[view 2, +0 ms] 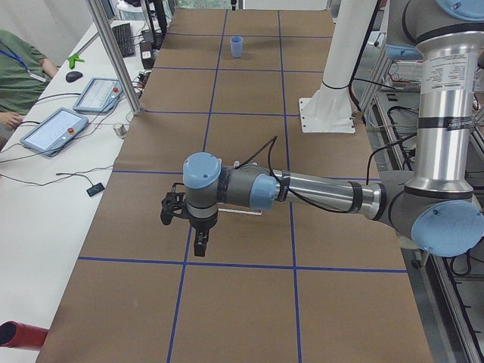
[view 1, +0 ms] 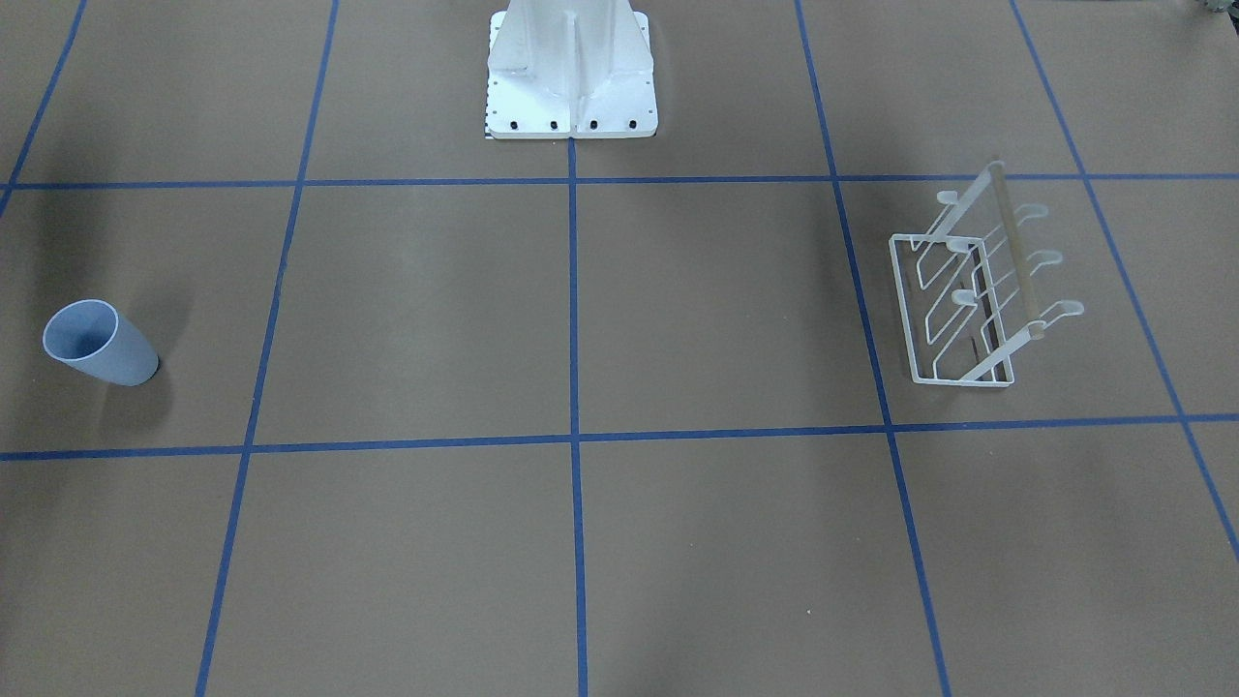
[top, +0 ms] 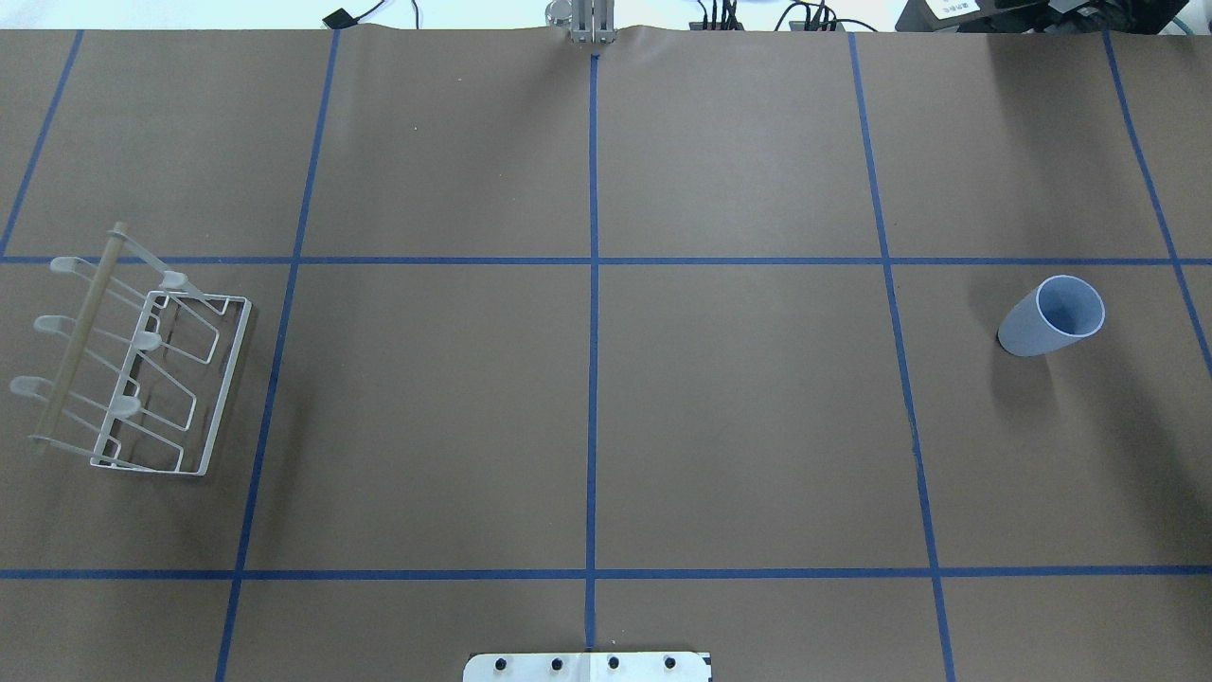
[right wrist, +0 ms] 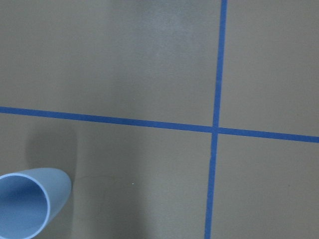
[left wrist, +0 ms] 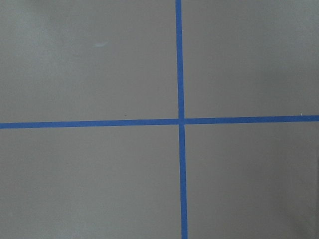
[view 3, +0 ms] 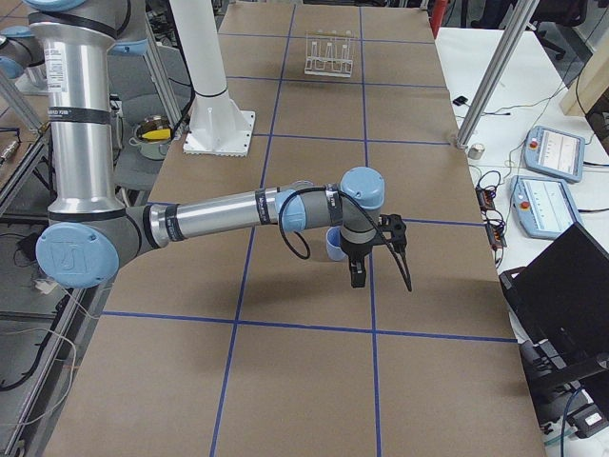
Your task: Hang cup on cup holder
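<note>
Seen from overhead, the white wire cup holder point(top: 144, 341) stands at the far left of the brown worktop point(top: 739, 417). Its base frame is flat on the paper and its pale wooden rod point(top: 80, 336) runs along the outer side. All its pegs are bare. Blue tape lines point(top: 593, 284) divide the worktop into squares, and the white base plate point(top: 587, 666) sits at the middle of the near edge. Far to the right, well apart from the holder, the pale blue cup point(top: 1051, 317) stands upright on its base with its mouth open upward.

The left arm point(view 2: 318, 193) reaches out level above the worktop with the left pincer point(view 2: 198, 248) pointing straight down, clear of the surface. Only the side view shows it, so whether it is spread or closed cannot be told. The right arm point(view 3: 219, 214) reaches out likewise, and the right pincer point(view 3: 357, 276) hangs high above the worktop, off to the side of the cup, holding nothing. Whether its jaws are apart or together cannot be told either. The right wrist camera shows the cup's rim in its lower left corner.
</note>
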{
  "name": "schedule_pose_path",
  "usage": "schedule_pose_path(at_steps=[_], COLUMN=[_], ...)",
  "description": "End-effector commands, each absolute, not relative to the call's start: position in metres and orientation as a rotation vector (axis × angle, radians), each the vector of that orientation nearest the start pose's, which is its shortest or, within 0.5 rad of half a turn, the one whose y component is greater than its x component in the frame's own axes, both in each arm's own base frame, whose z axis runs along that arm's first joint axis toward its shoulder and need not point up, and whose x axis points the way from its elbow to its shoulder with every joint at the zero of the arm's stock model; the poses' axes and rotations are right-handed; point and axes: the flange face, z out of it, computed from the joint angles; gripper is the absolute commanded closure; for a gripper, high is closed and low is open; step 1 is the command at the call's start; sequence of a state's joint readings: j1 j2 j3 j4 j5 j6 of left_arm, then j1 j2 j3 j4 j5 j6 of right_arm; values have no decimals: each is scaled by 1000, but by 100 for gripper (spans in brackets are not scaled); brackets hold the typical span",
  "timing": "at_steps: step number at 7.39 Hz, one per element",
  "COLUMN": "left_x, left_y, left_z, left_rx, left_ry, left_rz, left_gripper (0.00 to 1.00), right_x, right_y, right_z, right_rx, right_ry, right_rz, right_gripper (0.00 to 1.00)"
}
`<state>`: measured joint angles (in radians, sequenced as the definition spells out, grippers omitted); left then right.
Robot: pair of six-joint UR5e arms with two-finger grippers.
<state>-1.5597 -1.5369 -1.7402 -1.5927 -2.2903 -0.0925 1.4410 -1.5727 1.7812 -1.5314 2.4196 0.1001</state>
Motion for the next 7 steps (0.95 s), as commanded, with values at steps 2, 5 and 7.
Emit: schedule_pose_path(at_steps=[2,5,7], left_x=[-62,-63,-63], left_y=[-467,-465,-465], left_z=[599,600,600], left_rx=[139,139,139], left_ry=[763,764,764], left_rz=[-9,-9,-11], left_gripper=[1,1,1], right_x=[-67,-108,-131], right_y=[-501,-500,-516], right_z=[537,542,539], right_rx=[144,84,67], right_ry=[-910,-911,-913], right_rz=[-273,-308,-326], right_gripper=[0,0,0])
